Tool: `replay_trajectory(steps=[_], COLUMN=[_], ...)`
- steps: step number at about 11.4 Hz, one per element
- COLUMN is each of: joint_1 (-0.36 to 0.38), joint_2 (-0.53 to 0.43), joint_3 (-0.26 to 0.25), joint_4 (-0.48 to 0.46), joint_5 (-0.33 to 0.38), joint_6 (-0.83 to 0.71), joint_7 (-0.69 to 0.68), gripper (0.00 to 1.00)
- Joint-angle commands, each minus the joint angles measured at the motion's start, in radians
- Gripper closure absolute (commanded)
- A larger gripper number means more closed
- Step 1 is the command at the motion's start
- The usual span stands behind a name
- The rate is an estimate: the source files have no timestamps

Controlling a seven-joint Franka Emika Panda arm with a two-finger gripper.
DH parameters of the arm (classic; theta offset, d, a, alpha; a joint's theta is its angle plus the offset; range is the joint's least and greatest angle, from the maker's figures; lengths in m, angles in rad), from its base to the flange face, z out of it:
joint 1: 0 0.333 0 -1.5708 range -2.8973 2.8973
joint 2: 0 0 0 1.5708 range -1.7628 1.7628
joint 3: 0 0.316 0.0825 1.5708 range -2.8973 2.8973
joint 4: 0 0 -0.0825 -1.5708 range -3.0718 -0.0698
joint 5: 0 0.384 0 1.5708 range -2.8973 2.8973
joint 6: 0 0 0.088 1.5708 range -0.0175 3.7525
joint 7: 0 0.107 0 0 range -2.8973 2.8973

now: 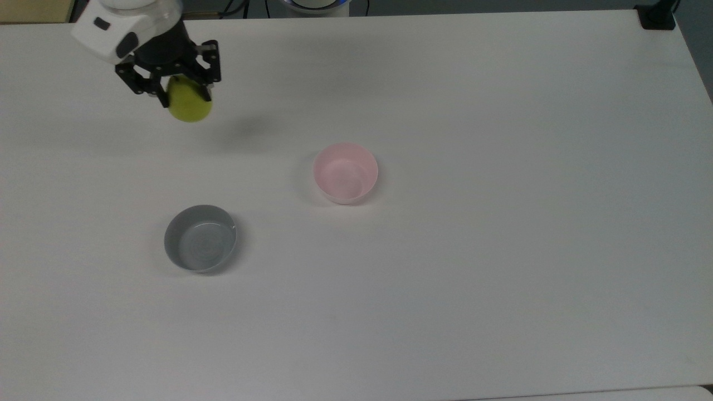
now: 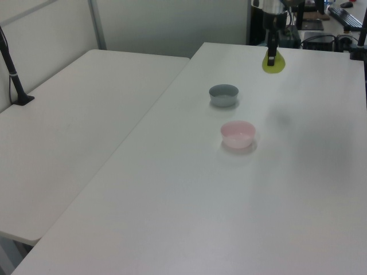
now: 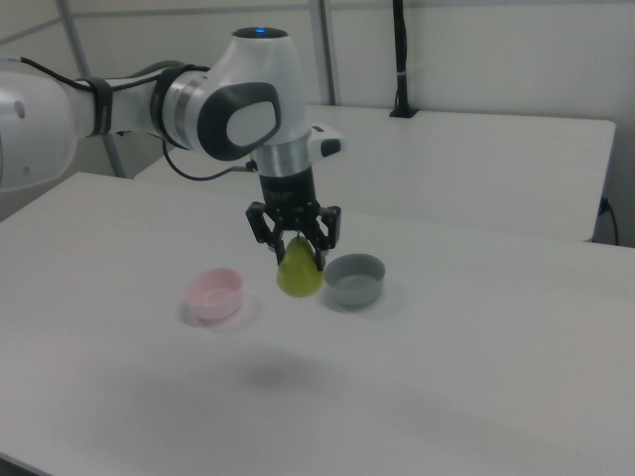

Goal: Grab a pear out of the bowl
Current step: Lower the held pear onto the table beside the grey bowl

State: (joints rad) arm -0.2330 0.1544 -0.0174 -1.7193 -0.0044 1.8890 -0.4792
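On the big white table (image 1: 445, 278) sit the pink bowl (image 1: 345, 172) and a grey bowl (image 1: 200, 238), well apart, while high above the table the gripper (image 1: 179, 94) squeezes the yellow-green pear (image 1: 190, 106) tight, far from the pink bowl, near the top view's upper left corner.

1. The white arm reaches in from the right view's left, its wrist pointing straight down.
2. The gripper (image 1: 177, 94) (image 2: 271, 58) (image 3: 298, 253) hangs raised in the air, its 2 black fingers clamped on the pear (image 1: 190, 104) (image 2: 273, 64) (image 3: 299, 274) below the claw.
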Motion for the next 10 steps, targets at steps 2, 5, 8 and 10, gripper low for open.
replay_trajectory(steps=[2, 5, 8, 10], joint_1=[-0.057, -0.077, -0.085, -0.085], joint_2=[0.036, 0.128, 0.192, 0.227], joint_3=[-0.004, -0.004, -0.007, -0.010], joint_4=[-0.054, -0.066, -0.066, -0.066], joint_5=[-0.005, -0.006, -0.006, -0.008], joint_6=[0.125, 0.224, 0.315, 0.334], joint_7=[-0.061, -0.065, -0.058, -0.058], gripper=[0.98, 0.98, 0.98, 0.98])
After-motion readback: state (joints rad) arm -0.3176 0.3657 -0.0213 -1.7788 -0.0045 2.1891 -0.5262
